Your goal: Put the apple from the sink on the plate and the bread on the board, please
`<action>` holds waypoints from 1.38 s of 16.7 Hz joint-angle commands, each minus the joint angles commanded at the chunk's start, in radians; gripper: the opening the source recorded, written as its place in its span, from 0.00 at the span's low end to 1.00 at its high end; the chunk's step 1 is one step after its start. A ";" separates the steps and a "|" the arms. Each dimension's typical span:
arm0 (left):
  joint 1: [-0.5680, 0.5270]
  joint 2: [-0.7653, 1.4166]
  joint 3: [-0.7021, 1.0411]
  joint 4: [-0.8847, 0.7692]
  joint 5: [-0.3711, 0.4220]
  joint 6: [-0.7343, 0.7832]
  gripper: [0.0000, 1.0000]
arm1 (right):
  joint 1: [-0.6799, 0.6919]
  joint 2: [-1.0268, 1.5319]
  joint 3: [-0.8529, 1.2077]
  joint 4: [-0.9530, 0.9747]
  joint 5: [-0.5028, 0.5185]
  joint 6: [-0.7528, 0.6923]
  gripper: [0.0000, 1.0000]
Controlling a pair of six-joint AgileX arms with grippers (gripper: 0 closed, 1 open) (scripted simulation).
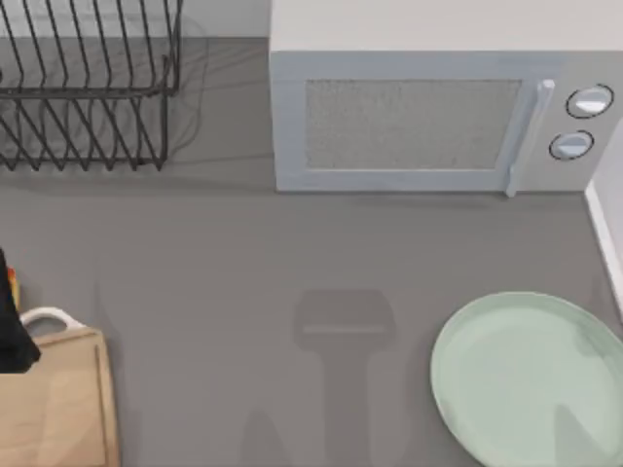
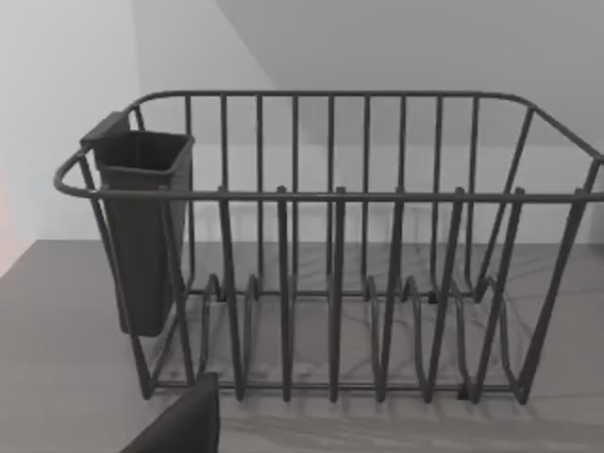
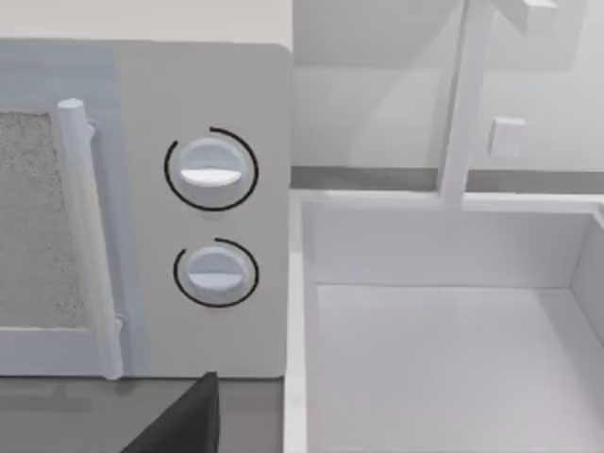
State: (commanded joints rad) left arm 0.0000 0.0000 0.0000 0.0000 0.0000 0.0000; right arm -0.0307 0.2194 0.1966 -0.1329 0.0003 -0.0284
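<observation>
The plate lies on the grey bench in front of the microwave, toward its dial end. The board lies well to the plate's left, below the wire dish rack. Just beside the board's white loop handle a dark part of the left arm shows; whether either gripper is released or clenched cannot be told. The right wrist view shows the white sink touching the microwave's side.

Left tool shows, perhaps partly, as a dark shape at the table's left edge.
</observation>
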 joint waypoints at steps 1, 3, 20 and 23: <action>0.000 0.000 0.000 0.000 0.000 0.000 1.00 | -0.009 0.073 0.059 -0.040 0.000 -0.008 1.00; 0.000 0.000 0.000 0.000 0.000 0.000 1.00 | -0.030 0.244 0.192 -0.129 0.000 -0.028 1.00; 0.000 0.000 0.000 0.000 0.000 0.000 1.00 | -0.202 1.800 1.304 -0.875 0.002 -0.187 1.00; 0.000 0.000 0.000 0.000 0.000 0.000 1.00 | -0.209 1.859 1.350 -0.906 0.002 -0.194 1.00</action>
State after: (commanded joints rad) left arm 0.0000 0.0000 0.0000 0.0000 0.0000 0.0000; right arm -0.2398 2.0782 1.5464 -1.0390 0.0020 -0.2220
